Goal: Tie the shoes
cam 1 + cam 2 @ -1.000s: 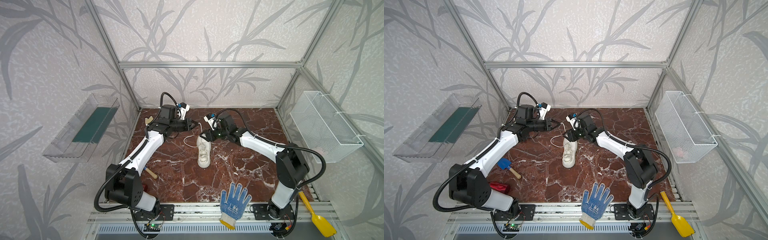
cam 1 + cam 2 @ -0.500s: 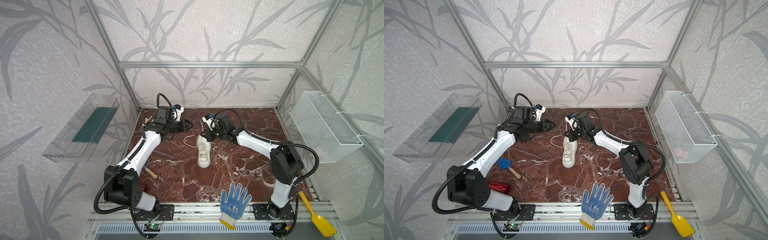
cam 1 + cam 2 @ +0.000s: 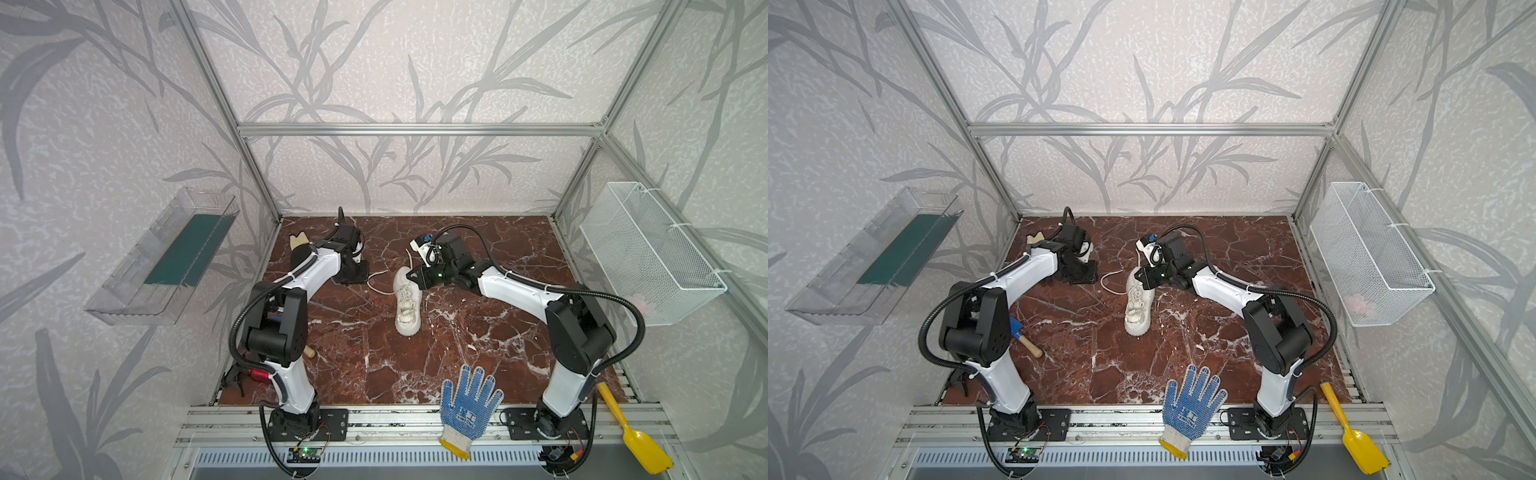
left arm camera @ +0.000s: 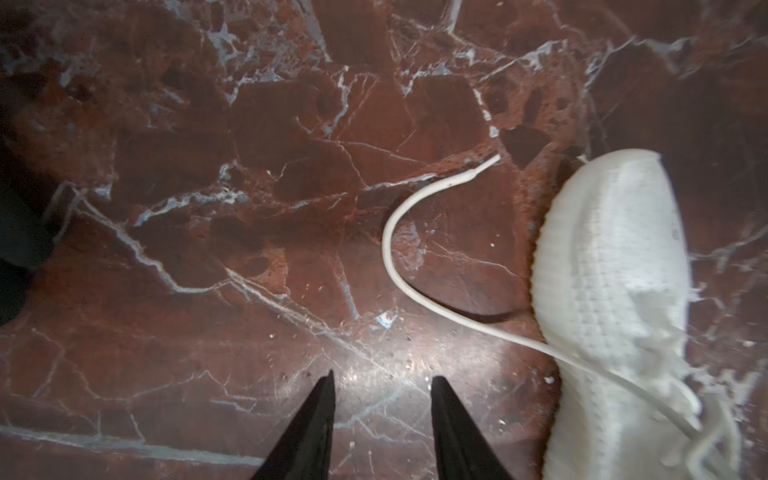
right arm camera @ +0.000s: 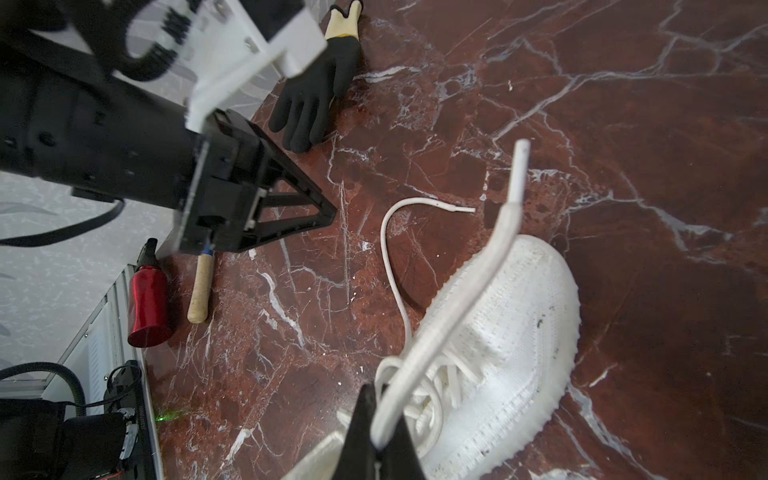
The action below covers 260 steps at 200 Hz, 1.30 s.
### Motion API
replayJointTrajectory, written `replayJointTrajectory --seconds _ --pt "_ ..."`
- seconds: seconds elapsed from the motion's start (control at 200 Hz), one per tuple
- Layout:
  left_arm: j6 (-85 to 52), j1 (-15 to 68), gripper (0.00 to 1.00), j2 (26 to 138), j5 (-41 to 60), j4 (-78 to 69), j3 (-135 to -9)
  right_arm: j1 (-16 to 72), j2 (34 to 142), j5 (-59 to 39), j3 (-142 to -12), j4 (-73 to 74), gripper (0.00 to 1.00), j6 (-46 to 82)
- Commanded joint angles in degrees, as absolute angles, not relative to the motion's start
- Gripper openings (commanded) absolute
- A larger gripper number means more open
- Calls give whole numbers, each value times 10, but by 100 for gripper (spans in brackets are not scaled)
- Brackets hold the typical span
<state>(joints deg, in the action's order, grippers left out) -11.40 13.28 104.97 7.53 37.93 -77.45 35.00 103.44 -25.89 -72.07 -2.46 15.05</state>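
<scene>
White shoe (image 3: 407, 303), mid-frame, unknotted: right gripper (image 5: 376, 409) clamps one lace (image 5: 453, 316) (end sticking free); left gripper (image 4: 382, 384) gapes empty near the loose lace (image 4: 388, 249). All tying is left to do.

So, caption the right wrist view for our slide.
Right end effector pinches a lace above the white sneaker.

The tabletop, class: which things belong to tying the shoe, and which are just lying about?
Belong: sneaker, loose lace, lace end pinched by right gripper, open left gripper.

Lying about: blue dotted glove, black glove, yellow scoop, red bottle, wooden-handled trowel.
</scene>
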Motion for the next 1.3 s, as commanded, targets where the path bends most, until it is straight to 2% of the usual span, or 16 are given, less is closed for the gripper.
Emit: replayJointTrajectory --seconds 0.0,0.365,0.67,0.975,1.16,1.295 --pt "-106 149 42 1078 13 404 -817 353 1010 -251 -719 -30 0 149" --pt "-107 169 38 1174 -31 390 -880 353 1013 -256 -714 -29 0 154" --pt "-103 170 33 1205 -46 386 -890 352 1012 -260 -703 -30 0 159" --pt "-134 170 21 1207 -9 335 -848 349 1007 -265 -693 -27 0 174" --pt "-140 170 0 1191 -7 315 -829 347 982 -254 -678 -25 0 187" --pt "-119 169 0 1151 -24 313 -827 343 933 -246 -647 -18 0 200"
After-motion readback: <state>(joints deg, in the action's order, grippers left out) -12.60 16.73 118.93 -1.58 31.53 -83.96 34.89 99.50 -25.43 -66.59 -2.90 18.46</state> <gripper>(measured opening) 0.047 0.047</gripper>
